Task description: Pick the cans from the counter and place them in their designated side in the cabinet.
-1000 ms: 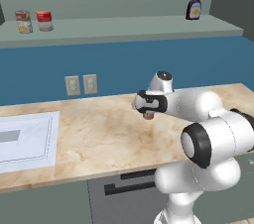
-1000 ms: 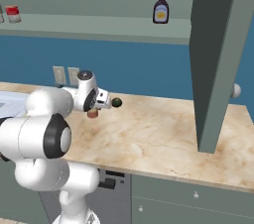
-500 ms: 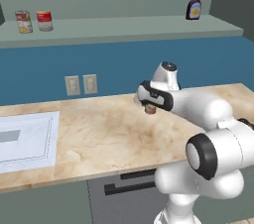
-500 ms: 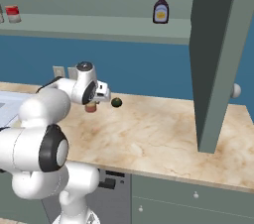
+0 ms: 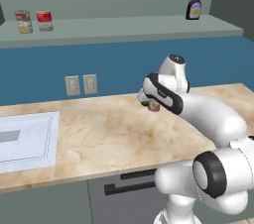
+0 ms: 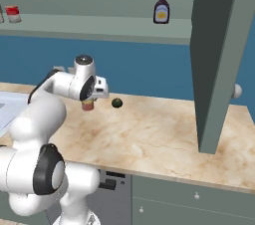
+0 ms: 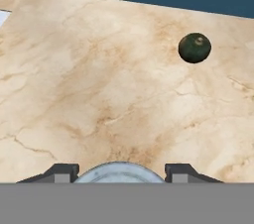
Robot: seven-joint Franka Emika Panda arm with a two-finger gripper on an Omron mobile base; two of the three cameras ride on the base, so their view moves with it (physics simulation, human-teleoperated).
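**A:** status on gripper?

**B:** my gripper (image 7: 119, 172) is clamped on a can (image 7: 119, 170) — silver top sits between my two fingertips (image 7: 62, 171) in hand view, reddish body hangs under the hand in both base views (image 5: 154, 107). Held clear above the counter (image 5: 109, 134), not touching it.

**A:** other stuff nearby?

**B:** dark green round lump (image 7: 194, 47) on the counter, near the blue back wall, a bit apart from me. White panel (image 5: 25, 139) lies at counter's left end.

**A:** cabinet?

**B:** cabinet ledge (image 5: 124, 27) overhead — red-white can (image 5: 44, 20) + yellow-red can (image 5: 22, 21) stand on its left side, sauce bottle (image 5: 194, 5) on the right.
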